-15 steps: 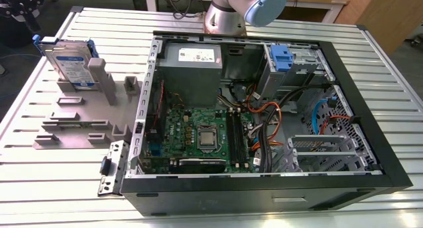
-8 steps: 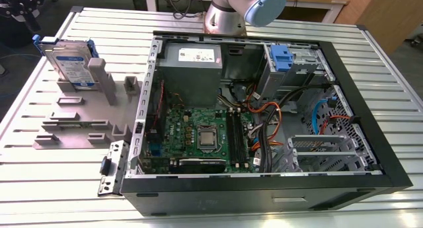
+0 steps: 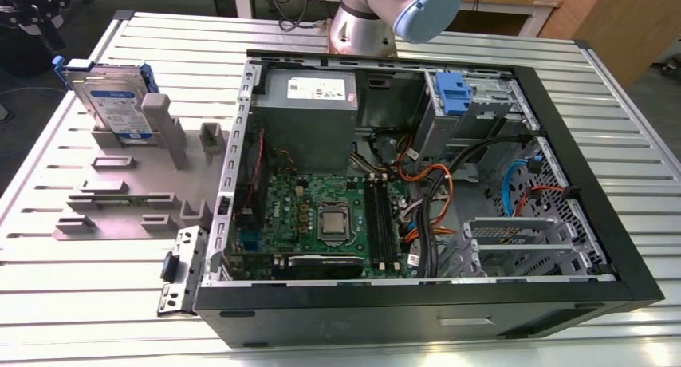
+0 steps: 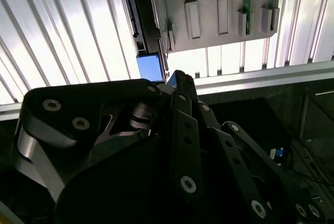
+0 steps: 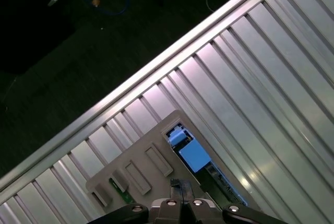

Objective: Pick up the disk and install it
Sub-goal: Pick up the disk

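Exterior view has the disk (image 3: 112,96) standing on edge in the grey holder block (image 3: 117,215), at about 10 o'clock from the open computer case (image 3: 372,315). So it's sitting outside the case, label side showing and blue rails along its edges. Holder and case are both on the slatted metal table (image 3: 617,88), just beside each other. The arm (image 3: 383,16) comes in at 12 o'clock behind the case. Inside the case the motherboard (image 3: 330,215) lies roughly in the middle, and a small blue latch (image 3: 452,92) sits in the drive bay at around 1 o'clock from it. In both wrist views the gripper (image 4: 177,77) (image 5: 180,186) looks down over the holder's end of the table, with its two fingers pressed together and nothing pinched between them. The disk (image 4: 146,20) (image 5: 224,187) is seen edge-on there, still seated in the holder (image 4: 219,4) (image 5: 141,166), and the bright blue end of its rail lines up just beside the fingertips. Whether the tips actually touch the rail can't be told from these angles.
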Robot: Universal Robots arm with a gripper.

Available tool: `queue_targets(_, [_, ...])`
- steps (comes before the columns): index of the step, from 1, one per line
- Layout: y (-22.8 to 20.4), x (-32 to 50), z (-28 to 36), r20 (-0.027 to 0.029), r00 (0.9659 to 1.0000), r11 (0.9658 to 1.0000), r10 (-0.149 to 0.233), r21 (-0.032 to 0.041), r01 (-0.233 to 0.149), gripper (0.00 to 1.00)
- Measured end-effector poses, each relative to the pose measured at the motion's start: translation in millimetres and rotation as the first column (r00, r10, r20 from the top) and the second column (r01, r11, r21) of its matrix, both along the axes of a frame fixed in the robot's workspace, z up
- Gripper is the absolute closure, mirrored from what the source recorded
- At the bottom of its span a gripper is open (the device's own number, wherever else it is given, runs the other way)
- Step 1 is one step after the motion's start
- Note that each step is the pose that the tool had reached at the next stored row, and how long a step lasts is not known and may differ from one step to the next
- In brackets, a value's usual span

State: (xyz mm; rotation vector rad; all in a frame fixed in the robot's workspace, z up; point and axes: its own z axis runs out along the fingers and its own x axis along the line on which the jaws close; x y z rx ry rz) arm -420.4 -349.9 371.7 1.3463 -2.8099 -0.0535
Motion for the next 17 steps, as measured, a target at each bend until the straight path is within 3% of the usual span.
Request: queue_targets(17, [0.0, 0.0, 0.0, 0.0000, 0.9990, 0.9990, 0.045, 0.0000, -0.045, 0.89])
